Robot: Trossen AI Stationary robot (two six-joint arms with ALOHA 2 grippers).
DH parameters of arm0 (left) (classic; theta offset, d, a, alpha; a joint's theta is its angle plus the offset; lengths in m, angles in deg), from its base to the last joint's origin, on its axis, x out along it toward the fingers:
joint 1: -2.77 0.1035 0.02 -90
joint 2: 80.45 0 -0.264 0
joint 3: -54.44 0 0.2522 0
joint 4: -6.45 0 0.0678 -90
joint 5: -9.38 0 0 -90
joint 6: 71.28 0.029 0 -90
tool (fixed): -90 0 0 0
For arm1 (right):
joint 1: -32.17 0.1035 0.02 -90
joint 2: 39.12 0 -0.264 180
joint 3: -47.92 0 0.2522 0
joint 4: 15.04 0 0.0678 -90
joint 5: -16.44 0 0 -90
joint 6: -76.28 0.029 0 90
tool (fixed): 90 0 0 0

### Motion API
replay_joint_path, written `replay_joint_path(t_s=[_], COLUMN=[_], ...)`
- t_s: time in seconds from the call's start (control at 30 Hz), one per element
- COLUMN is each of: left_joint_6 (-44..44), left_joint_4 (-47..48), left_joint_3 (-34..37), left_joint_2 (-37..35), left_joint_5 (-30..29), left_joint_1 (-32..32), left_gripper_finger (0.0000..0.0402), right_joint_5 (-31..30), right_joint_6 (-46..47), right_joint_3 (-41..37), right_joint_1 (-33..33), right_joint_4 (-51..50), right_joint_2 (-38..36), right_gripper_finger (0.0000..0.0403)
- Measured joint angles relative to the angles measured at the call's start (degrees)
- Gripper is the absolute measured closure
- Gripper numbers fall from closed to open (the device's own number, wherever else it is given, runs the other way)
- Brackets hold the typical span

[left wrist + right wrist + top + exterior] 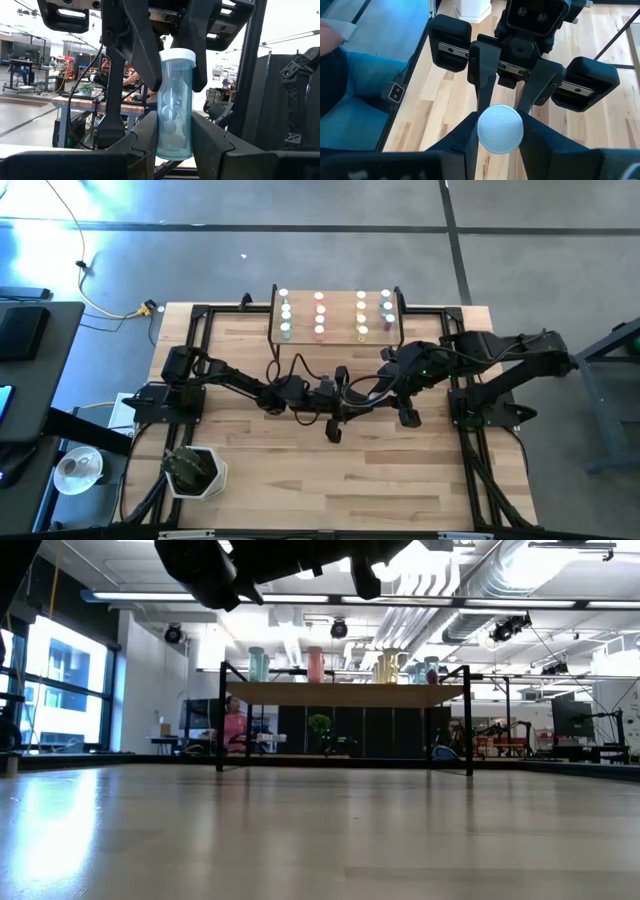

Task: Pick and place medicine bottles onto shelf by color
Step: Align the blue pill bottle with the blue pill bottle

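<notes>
A pale blue see-through medicine bottle (pixel 174 105) with a white cap (pixel 500 128) stands upright in the air over the table's middle. My left gripper (pixel 173 120) is shut on its lower body, and my right gripper (pixel 500 122) is shut on its upper part. The two grippers meet there, left gripper (pixel 335 395) and right gripper (pixel 385 385). The shelf (pixel 335 335) stands at the far edge on thin black legs. On it stand rows of bottles: teal (pixel 258 663), pink (pixel 316 663), yellow (pixel 385 667), blue (pixel 431 670). My left gripper pinches the bottle's lower body (pixel 161 135) between its two fingers, coming about level from the table's left. The bottle stands upright in the hold, clear of the table. My right gripper pinches the bottle's upper body just under the cap (pixel 167 67) between its two fingers (pixel 145 55), slanting down from the table's right. The cap shows between its fingertips in the right wrist view.
A white pot (pixel 195 470) holding something dark sits at the table's near left corner. Black frame rails (pixel 465 430) run along the table's sides. A person in blue (pixel 350 85) is beside the table's near edge, and another person (pixel 235 725) shows far behind the shelf.
</notes>
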Motion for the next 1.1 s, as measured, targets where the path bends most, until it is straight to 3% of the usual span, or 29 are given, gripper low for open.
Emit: replay_joint_path(t_s=[0.2,1.1], left_joint_6=[-0.02,0.87], left_joint_4=[-0.02,2.32], left_joint_3=[0.00,0.00], left_joint_2=[0.00,0.00], left_joint_5=[-0.06,-3.20], left_joint_1=[0.02,0.35], left_gripper_finger=[0.0307,0.0181], right_joint_5=[0.02,0.02], right_joint_6=[0.00,1.36], right_joint_3=[0.00,-0.09], right_joint_1=[0.00,0.00], right_joint_4=[-0.02,-1.16], right_joint_2=[0.00,0.11], right_gripper_finger=[0.0302,0.0304])
